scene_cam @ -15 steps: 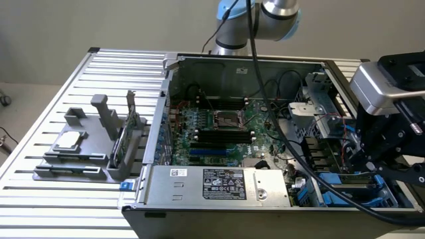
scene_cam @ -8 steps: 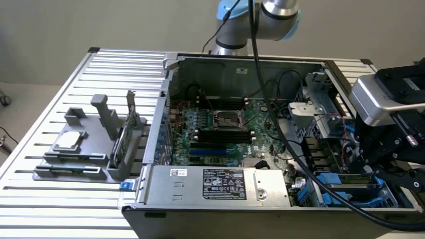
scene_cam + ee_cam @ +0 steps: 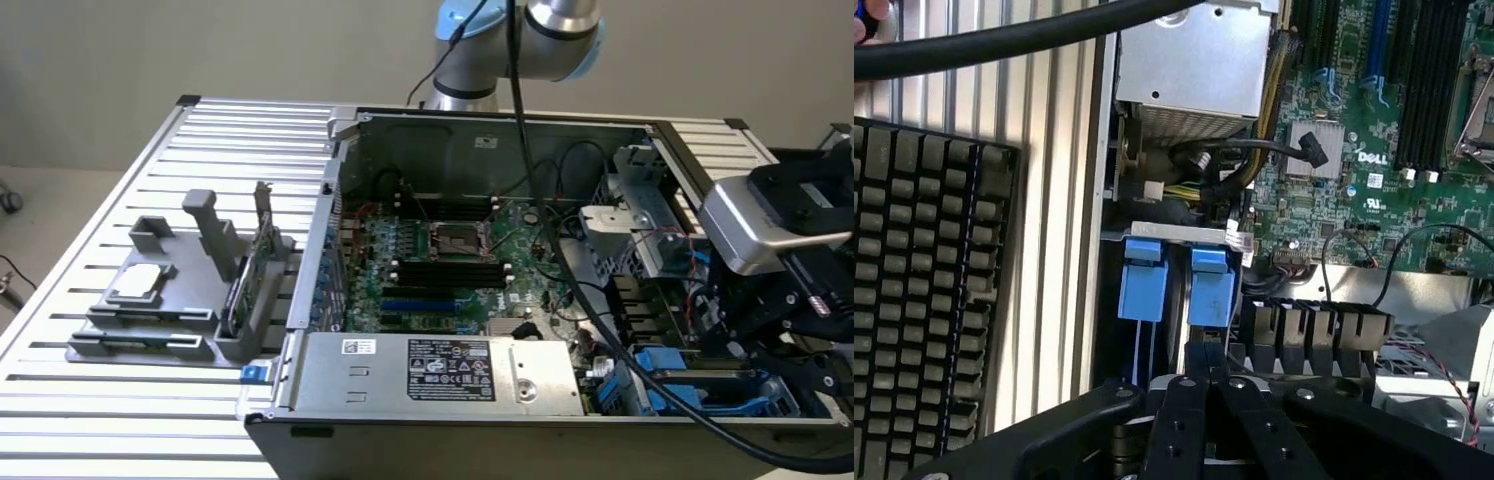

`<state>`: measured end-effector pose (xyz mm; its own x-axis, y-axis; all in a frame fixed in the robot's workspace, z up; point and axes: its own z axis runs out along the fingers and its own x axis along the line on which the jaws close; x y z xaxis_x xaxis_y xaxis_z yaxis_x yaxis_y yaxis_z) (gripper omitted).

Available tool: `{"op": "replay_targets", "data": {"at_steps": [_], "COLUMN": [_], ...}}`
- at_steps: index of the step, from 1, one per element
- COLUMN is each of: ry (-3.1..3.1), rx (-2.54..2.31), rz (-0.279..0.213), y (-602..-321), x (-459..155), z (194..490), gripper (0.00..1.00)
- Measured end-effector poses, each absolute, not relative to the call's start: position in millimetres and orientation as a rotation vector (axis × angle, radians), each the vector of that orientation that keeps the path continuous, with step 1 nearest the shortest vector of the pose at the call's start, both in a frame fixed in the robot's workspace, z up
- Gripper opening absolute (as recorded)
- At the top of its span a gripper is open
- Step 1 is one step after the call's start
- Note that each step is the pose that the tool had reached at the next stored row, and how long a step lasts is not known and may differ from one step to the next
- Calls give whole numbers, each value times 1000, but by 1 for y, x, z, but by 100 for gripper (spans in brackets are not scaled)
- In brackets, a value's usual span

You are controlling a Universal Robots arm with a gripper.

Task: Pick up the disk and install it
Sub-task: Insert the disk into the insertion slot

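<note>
Currently, the gripper (image 3: pixel 1206 372) is positioned at the drive bay in the corner of the open case (image 3: pixel 350 160), next to the power supply (image 3: pixel 441 370). The fingers (image 3: pixel 1179 420) are drawn together, and their tips are at the end of the blue bracket that carries the disk (image 3: pixel 1212 290). The disk sits edge-on in the bay, with only the bracket end showing clearly. A second blue bracket (image 3: pixel 1142 285) occupies the slot just beside it, apart from the gripper.

In the exterior view, the case lies on its side on a slatted metal table (image 3: pixel 240 130), with the motherboard (image 3: pixel 454 250) exposed. The arm (image 3: pixel 534 30) rises behind the case. The wrist assembly hangs over the case's corner at the exterior view's right. A thick black cable (image 3: pixel 627 350) runs across the case interior toward the wrist.

A grey fixture (image 3: pixel 200 240) stands on the table at the exterior view's left, well apart from the gripper. It holds a small silver chip (image 3: pixel 140 283) lying flat and a green card (image 3: pixel 247 285) set upright.

In the wrist view, a black grid panel (image 3: pixel 924 300) lies on the table beside the case wall.
</note>
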<state>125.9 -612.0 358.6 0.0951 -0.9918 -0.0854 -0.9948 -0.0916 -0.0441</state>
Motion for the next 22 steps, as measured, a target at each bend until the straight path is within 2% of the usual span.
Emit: {"op": "replay_targets", "data": {"at_steps": [15,22], "ry": [2015,2008], "rx": [-2291,-2296], "rz": [52,53], "y": [-611,-611], "x": [133,133], "z": [331,328], "gripper": [11,11]}}
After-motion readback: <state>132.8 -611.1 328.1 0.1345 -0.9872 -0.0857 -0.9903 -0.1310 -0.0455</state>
